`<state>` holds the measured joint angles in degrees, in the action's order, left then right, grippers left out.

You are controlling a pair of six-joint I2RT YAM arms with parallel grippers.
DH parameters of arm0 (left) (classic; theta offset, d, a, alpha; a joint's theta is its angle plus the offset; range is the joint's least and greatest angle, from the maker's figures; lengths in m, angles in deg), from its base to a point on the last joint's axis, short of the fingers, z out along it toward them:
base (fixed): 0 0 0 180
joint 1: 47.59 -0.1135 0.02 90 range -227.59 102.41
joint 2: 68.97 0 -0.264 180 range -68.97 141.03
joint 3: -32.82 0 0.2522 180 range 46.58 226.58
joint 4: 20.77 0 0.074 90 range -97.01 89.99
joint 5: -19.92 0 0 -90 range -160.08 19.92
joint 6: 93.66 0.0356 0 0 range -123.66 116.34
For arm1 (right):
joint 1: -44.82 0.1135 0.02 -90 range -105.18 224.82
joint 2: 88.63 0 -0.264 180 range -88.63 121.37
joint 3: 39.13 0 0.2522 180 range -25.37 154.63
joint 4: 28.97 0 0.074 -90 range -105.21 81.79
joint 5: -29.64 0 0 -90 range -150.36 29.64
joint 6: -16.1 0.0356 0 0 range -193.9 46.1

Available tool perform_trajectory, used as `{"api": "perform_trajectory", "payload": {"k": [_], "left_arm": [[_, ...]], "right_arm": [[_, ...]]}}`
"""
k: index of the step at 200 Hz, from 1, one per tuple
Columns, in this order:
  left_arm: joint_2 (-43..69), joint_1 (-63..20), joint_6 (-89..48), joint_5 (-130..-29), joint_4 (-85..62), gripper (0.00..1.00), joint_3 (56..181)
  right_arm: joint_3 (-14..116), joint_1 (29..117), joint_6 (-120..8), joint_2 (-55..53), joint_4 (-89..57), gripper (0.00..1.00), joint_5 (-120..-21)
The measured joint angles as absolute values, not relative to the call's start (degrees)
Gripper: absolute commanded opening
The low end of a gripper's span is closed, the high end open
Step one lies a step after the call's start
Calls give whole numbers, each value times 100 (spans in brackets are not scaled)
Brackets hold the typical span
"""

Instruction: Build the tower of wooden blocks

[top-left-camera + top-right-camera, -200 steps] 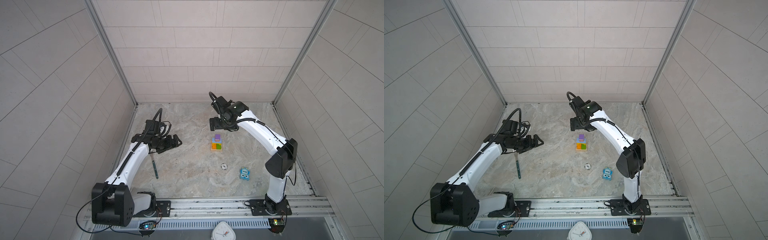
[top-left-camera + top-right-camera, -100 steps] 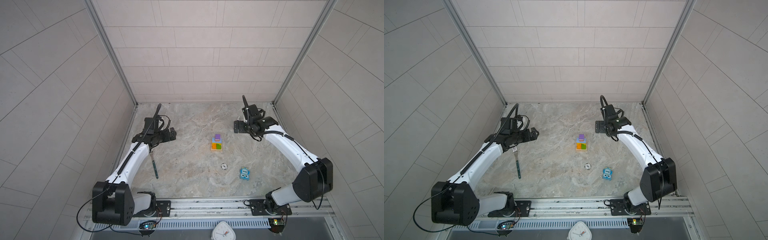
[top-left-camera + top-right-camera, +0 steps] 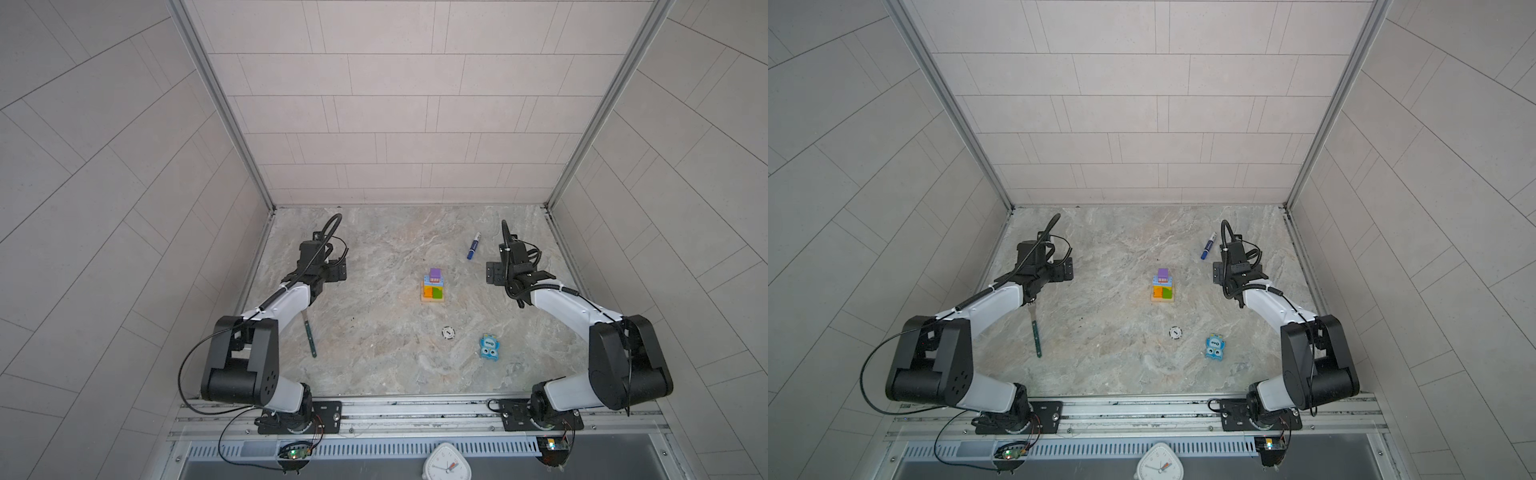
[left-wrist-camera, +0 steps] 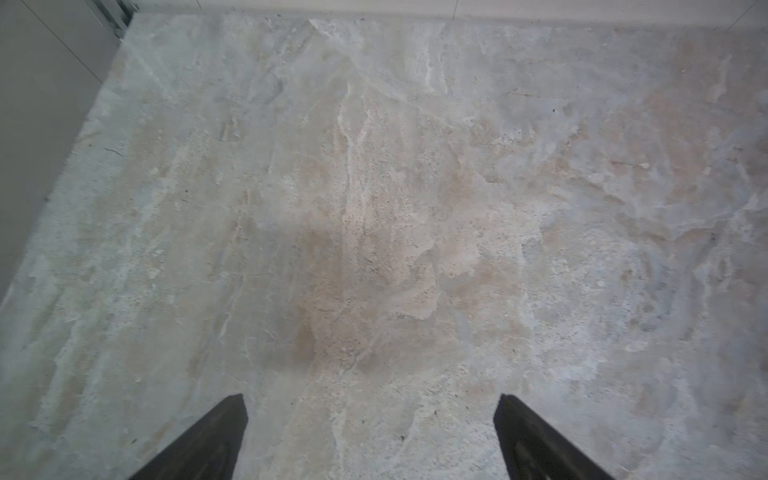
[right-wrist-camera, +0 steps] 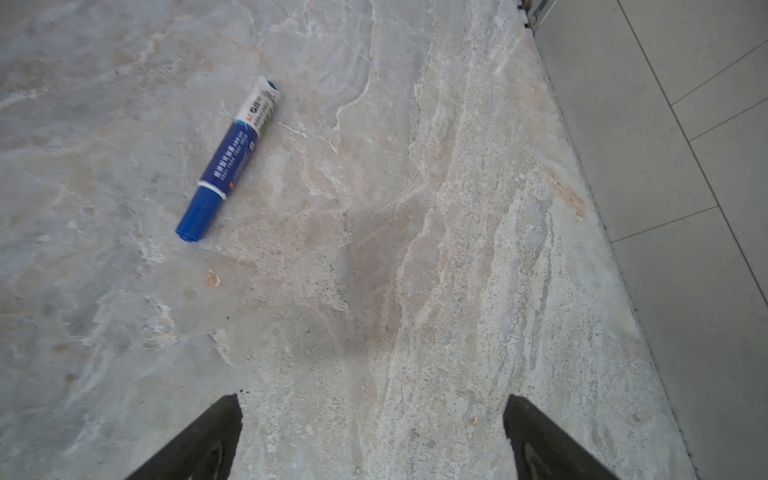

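**Left end effector**: fingers stand wide apart with nothing between them. The wrist view shows only bare marbled surface ahead, with the side wall meeting it close by. In both top views this end effector sits near the surface's left edge, well apart from the tower.

**Right end effector**: fingers likewise spread, nothing gripped. A blue marker pen lies flat on the surface ahead of it, clear of both fingers. The right wall runs close alongside. In both top views this end effector is near the right edge, with the marker between it and the back wall.

**Tower**: stands upright at mid-surface, between the two arms and touched by neither. There is a tan base, an orange and a green block side by side above it, a blue layer, then a red-marked cube, with a purple cube topmost.

**Clearance:** open surface lies on every side of the tower.

**Loose items:**
- A small round white disc lies near the front of the tower.
- A blue cartoon-eyed toy sits near the disc, towards the right.
- A thin green stick lies at the left, its far end under the left forearm.
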<state>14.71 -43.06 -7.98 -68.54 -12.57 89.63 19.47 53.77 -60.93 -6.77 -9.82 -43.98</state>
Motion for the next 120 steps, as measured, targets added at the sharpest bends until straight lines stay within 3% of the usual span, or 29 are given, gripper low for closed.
{"api": "perform_trajectory", "payload": {"k": [38,77,120], "left_arm": [[1440,-4444,-405,-6401,-2625,100,7840],[1630,-4734,-475,-6570,-3515,100,7652],[2126,-4870,-538,-6797,-5209,100,6897]], "right_arm": [[963,5360,-6475,-845,-2475,100,-4201],[-16,5277,-6842,-874,-4407,100,-3924],[-521,5100,-7035,23,-6326,100,-3871]]}}
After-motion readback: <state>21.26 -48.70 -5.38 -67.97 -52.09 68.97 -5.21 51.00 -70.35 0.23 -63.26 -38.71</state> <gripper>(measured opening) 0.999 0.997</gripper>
